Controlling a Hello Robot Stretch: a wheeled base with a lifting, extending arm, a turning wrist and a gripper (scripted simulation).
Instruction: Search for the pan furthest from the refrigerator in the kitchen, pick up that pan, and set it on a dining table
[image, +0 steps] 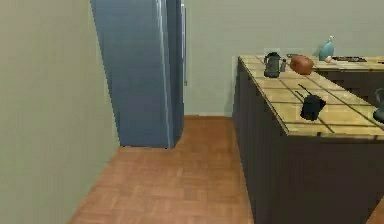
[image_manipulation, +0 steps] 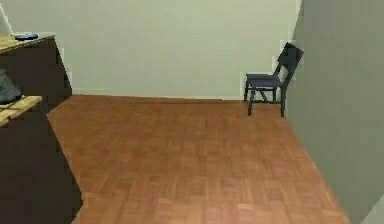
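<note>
A tall blue-grey refrigerator (image: 140, 70) is standing against the far wall in the forward view, left of the middle, with wooden floor (image: 170, 185) running up to its foot. Just to its right a counter (image: 290, 165) with a dark front and a tan tiled top is stretching toward the camera, taking up that view's right side and blocking the way there. A small dark pot-like thing with two thin prongs sticking up is sitting on the tiled top near the counter's front edge, well apart from the refrigerator. Farther back on the same top a dark upright thing (image: 274, 65), a brown round thing (image: 301, 64) and a teal bottle-shaped thing (image: 327, 47) are standing close together, and a flat dark thing (image: 352, 60) is lying beside them; what it is cannot be told. In the arm side view two dark-fronted counter ends (image_manipulation: 30, 160) are jutting in from the left edge, the farther one carrying a flat dark thing (image_manipulation: 27, 37). Across the wooden floor a dark blue chair (image_manipulation: 268, 82) is standing in the far corner, next to a grey wall (image_manipulation: 345, 110). The gripper's state cannot be told.
</note>
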